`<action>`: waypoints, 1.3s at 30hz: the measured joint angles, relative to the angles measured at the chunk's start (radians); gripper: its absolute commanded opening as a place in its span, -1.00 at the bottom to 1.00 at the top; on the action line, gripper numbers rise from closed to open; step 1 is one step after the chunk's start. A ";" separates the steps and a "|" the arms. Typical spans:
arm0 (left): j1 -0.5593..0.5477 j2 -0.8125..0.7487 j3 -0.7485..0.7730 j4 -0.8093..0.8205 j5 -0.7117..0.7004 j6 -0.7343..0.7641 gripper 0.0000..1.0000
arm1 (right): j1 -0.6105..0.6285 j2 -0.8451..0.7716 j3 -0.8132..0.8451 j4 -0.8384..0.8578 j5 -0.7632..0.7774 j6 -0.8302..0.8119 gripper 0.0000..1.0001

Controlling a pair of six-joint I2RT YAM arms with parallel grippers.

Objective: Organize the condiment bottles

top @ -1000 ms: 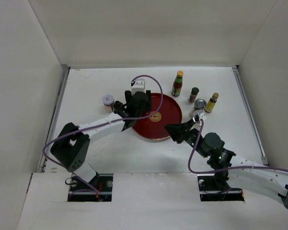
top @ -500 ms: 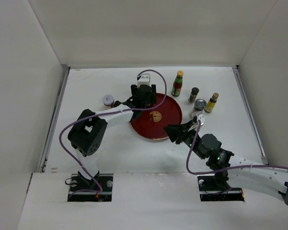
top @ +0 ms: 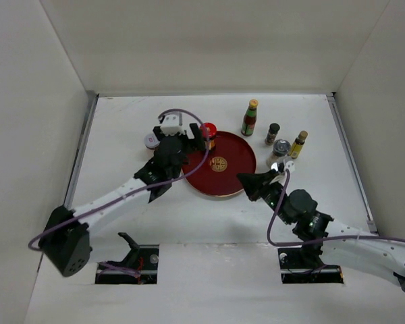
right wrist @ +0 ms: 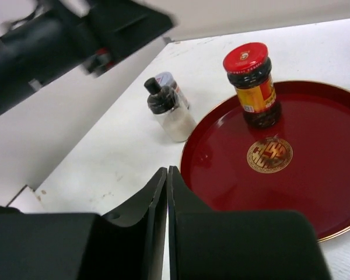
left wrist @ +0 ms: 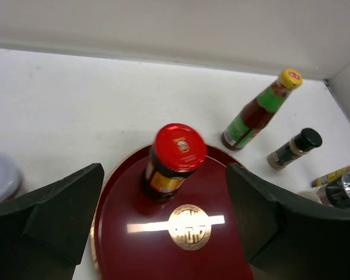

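Glass-looking dark jar with red cap (left wrist: 174, 153) is standing on the round red tray (left wrist: 126, 248), beyond the spread jaws of the left end effector (left wrist: 163, 175); likely slick and breakable, suiting a mid-body pinch. Right end effector (right wrist: 166, 175) is sitting pressed together, empty.

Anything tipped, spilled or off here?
Nothing stands out. The red-capped jar stands upright on the red tray, near its rim. The sauce bottle and black-capped bottle beside the tray are upright too. No spill shows.
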 measured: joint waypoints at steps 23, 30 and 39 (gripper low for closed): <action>0.165 0.093 -0.167 -0.133 -0.117 -0.077 0.54 | 0.145 0.148 0.026 0.029 0.044 -0.094 -0.21; 0.201 0.140 -0.149 -0.088 -0.103 -0.077 0.15 | 0.138 0.118 0.026 0.029 0.044 -0.097 -0.12; 0.193 0.113 -0.144 -0.121 -0.096 -0.075 -0.28 | 0.104 0.042 0.024 0.038 0.045 -0.092 -0.06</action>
